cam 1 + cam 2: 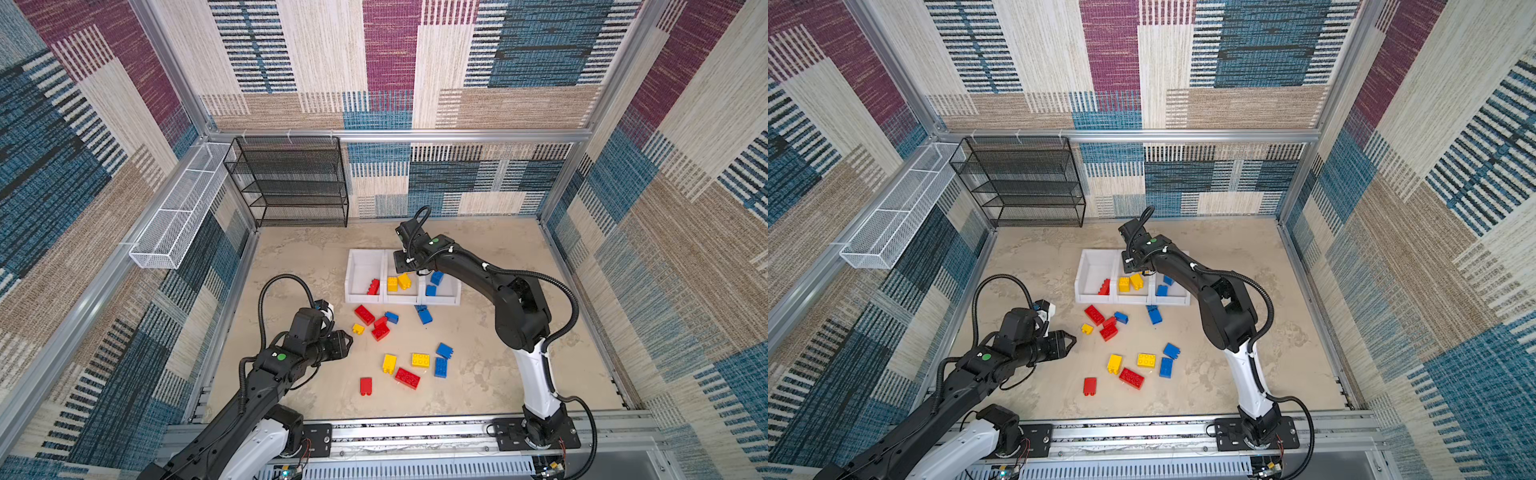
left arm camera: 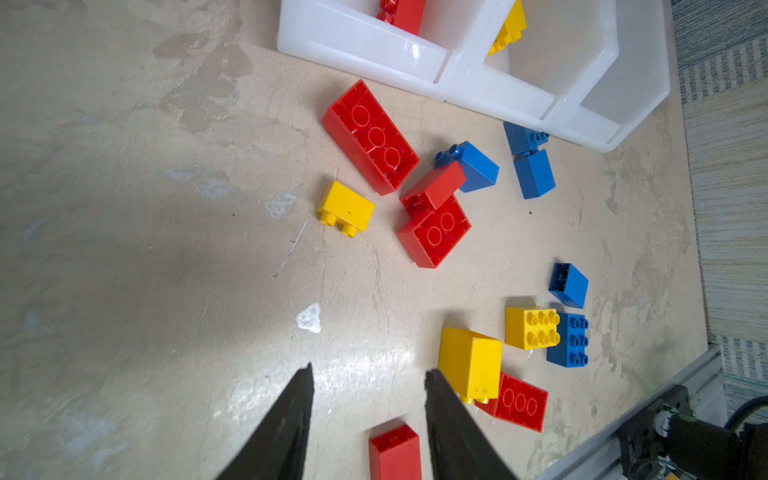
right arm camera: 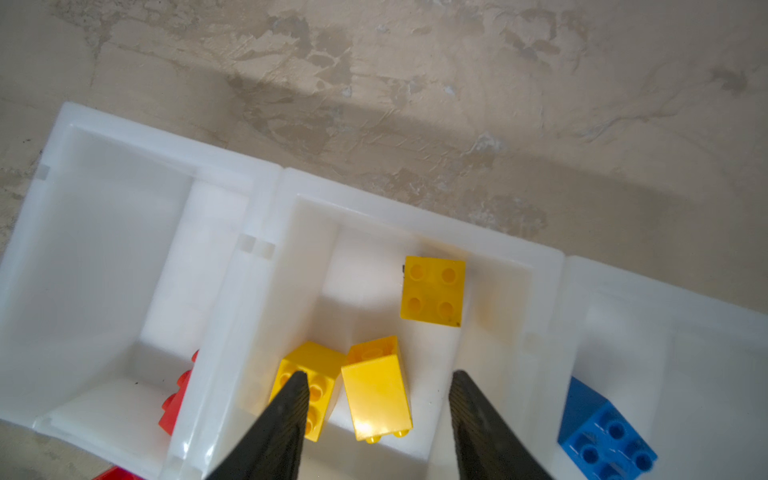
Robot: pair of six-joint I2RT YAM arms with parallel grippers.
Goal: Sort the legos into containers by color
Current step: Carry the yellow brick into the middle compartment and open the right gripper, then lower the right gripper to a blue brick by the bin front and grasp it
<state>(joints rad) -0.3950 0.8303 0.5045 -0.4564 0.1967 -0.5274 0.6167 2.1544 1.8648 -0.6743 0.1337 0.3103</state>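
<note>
Three joined white containers (image 1: 365,297) hold sorted legos (image 3: 432,291) — red, yellow, blue — others scattered nearby.

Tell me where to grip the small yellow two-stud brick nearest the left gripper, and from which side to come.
Come straight down with the left gripper, the nearer one. The small yellow brick lies on its side, studs pointing along the table, so pinch its two smooth end faces, not the studded one. The gap to the long red brick beside it looks tight.
</note>
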